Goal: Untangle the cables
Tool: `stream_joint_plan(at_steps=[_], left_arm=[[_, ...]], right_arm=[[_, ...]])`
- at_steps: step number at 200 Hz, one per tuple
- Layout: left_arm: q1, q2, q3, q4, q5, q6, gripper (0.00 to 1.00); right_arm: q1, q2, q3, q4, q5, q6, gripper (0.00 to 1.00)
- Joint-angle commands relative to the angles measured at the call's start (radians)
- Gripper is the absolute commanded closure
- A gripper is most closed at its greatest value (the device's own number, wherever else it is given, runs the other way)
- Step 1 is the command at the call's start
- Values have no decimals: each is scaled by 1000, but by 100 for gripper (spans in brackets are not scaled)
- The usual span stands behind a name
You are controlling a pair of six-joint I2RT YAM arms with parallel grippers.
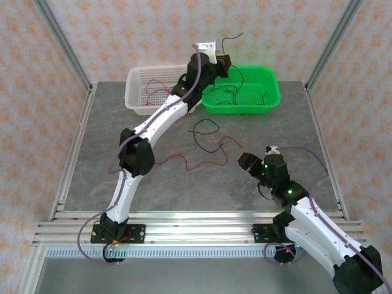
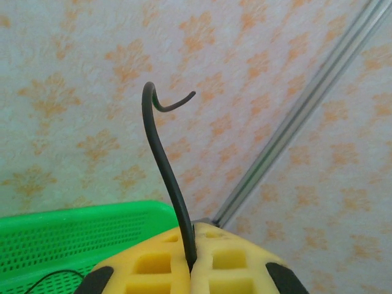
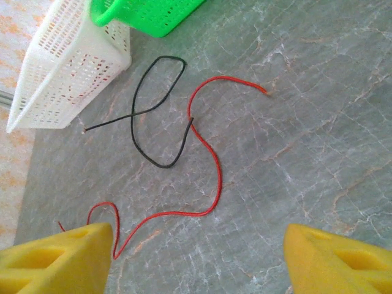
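L end effector (image 1: 224, 61) pinches a black wire (image 2: 164, 171) over the green basket (image 1: 271, 98) at the worktop's far edge; R end effector (image 3: 199, 245) gapes wide.
L wrist view: yellow pads closed on that wire, free end curling up vs wallpaper; top view shows it only faintly. R wrist view: loose black wire (image 3: 162, 57) looped over itself mid-worktop, one end touching a red wire (image 3: 217, 177), both near the white basket (image 3: 67, 73). Red's partly hidden behind a pad. Wires inside baskets hard to sort from top. Worktop's right side & near edge lie open.
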Motion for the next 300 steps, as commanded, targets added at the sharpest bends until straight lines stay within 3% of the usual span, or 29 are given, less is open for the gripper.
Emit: stream_joint_plan(at_steps=[1, 49, 85, 131, 161, 249, 300], left_arm=[[4, 87, -8, 96, -54, 68, 100], [4, 192, -2, 56, -98, 106, 100], [4, 244, 74, -78, -114, 164, 100], [1, 231, 88, -159, -121, 231, 54], [-4, 209, 99, -169, -122, 256, 36], [-24, 77, 110, -262, -127, 271, 31], [-37, -320, -326, -136, -162, 210, 30]], right_arm=[[-4, -10, -6, -23, 14, 3, 27], [-4, -10, 0, -31, 19, -4, 27], [-3, -9, 4, -31, 16, -4, 27], [-4, -4, 13, -30, 11, -1, 27], [-4, -1, 23, -37, 10, 2, 27], [0, 43, 47, -39, -2, 13, 28], [65, 209, 141, 25, 10, 14, 29]])
